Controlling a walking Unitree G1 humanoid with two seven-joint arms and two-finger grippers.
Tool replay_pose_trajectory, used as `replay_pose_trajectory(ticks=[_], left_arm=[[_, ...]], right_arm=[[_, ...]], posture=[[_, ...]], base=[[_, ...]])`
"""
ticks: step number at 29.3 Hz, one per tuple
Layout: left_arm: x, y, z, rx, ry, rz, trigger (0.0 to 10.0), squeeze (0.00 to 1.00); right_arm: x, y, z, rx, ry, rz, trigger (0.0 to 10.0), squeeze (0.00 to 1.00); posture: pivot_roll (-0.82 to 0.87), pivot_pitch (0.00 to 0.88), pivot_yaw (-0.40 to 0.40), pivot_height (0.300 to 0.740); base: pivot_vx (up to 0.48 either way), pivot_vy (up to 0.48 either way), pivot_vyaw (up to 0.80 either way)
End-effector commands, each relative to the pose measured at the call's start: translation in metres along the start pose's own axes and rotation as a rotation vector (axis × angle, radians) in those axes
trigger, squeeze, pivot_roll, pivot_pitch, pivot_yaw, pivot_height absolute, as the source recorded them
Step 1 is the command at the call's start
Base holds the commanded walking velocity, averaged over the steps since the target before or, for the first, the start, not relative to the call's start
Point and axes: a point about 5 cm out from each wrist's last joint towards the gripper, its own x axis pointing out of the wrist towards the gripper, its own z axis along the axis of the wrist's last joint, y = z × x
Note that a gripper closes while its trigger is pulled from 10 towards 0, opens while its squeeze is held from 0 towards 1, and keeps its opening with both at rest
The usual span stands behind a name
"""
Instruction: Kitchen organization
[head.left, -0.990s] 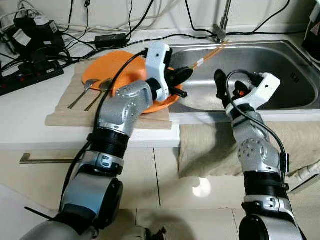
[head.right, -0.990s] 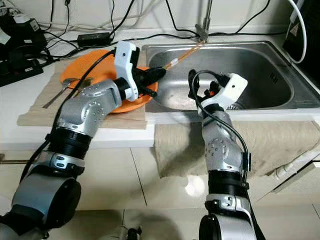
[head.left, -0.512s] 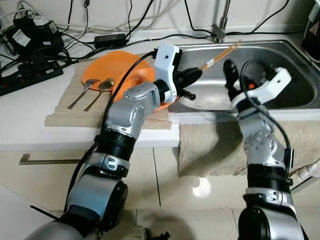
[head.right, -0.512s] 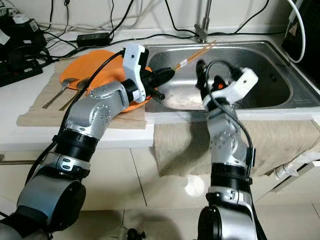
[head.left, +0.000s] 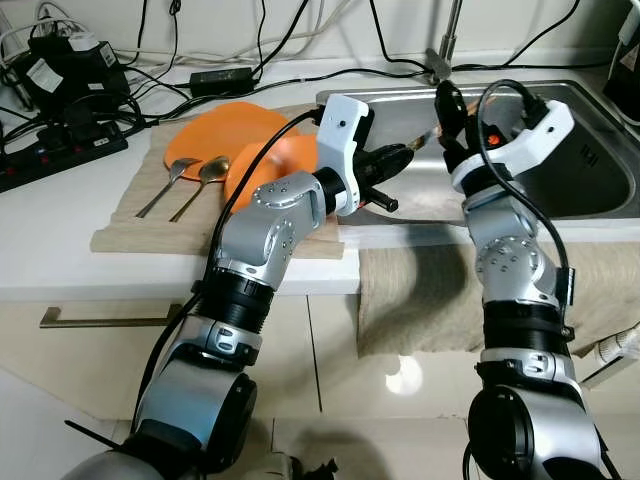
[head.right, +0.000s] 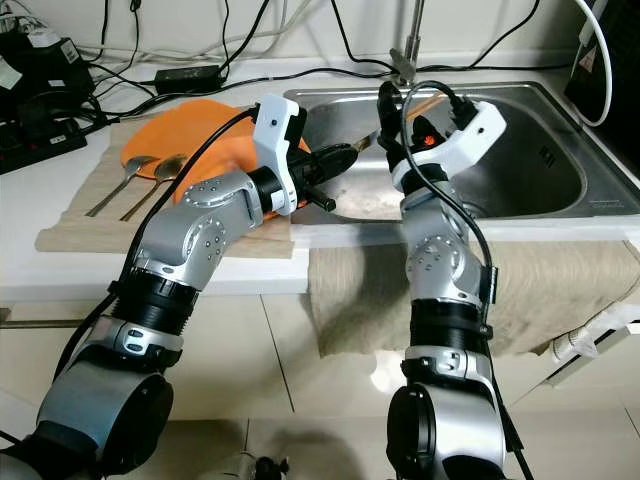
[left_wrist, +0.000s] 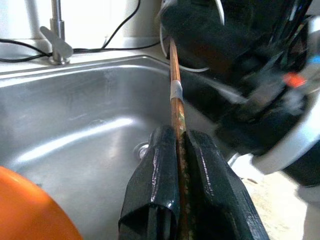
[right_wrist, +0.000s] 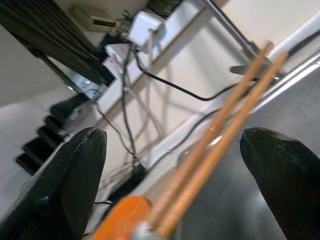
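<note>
A pair of brown chopsticks (left_wrist: 175, 85) with a strip of tape around them is held over the steel sink (head.left: 570, 160). My left gripper (left_wrist: 180, 145) is shut on their near end, reaching from the counter across the sink's left rim (head.left: 400, 157). My right gripper (right_wrist: 180, 150) is open, its two fingers wide apart on either side of the chopsticks' (right_wrist: 220, 130) far end. In the left eye view it (head.left: 447, 108) stands raised near the sink's back edge.
An orange plate (head.left: 215, 130) and two spoons (head.left: 185, 182) lie on a beige mat left of the sink. The faucet (head.left: 440, 55) stands at the back. Cables and a power strip (head.left: 60, 150) cover the rear counter. A towel (head.left: 420, 290) hangs over the counter's front.
My left gripper has carried the chopsticks rightward over the sink. My right gripper has risen and swung back to the chopsticks' far end, fingers now straddling them.
</note>
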Motion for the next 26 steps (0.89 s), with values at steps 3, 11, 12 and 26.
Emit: replay_pose_trajectory(ticks=[3,11,12,26], left_arm=[[0.001,-0.007,0.005,0.003,-0.014,-0.034,0.0,0.00],[-0.001,-0.012,0.012,-0.007,-0.037,-0.053,0.0,0.00],[-0.001,-0.012,0.013,-0.007,-0.040,-0.054,0.0,0.00],[-0.002,-0.015,0.019,-0.018,-0.052,-0.064,0.0,0.00]], right_arm=[[0.007,0.000,-0.005,-0.065,0.010,-0.013,10.0,0.00],[0.010,-0.010,-0.019,-0.097,0.038,-0.079,10.0,0.00],[0.011,-0.011,-0.019,-0.100,0.037,-0.084,10.0,0.00],[0.014,-0.017,-0.025,-0.087,0.037,-0.135,0.0,0.00]], posture=[[0.06,0.000,0.084,0.740],[0.06,0.000,0.081,0.740],[0.06,0.000,0.081,0.740],[0.07,0.000,0.080,0.740]], base=[[0.000,0.000,0.00],[0.000,0.000,0.00],[0.000,0.000,0.00],[0.000,0.000,0.00]])
